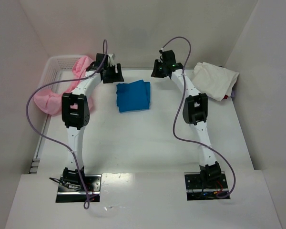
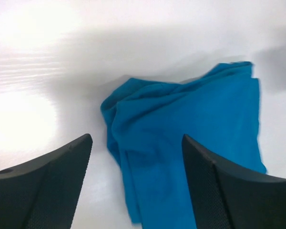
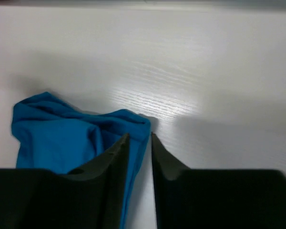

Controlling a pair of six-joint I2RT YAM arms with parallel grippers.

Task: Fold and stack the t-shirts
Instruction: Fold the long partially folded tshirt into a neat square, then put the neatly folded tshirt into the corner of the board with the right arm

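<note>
Blue t-shirt [image 1: 133, 97] lies folded, seemingly done, on the tabletop [image 1: 148, 143]; beyond, left gripper [image 2: 137, 137] at eleven o'clock gapes empty, right gripper [image 3: 139, 135] at one o'clock barely parted, empty; next likely both return to the blue t-shirt to pick it up for stacking.

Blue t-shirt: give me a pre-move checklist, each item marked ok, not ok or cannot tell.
1. Left gripper empty: ok, jaws wide apart above the blue t-shirt.
2. Right gripper clear of cloth: cannot tell, jaws only narrowly parted at the shirt's corner.
3. Blue t-shirt folded: ok, a compact rectangle, slightly rumpled.
4. Blue t-shirt lying apart from the other shirts: ok.
5. Pink t-shirts folded: not ok, heaped over the white basket.
6. Cream-white t-shirt folded: not ok, bunched at the right.
</note>
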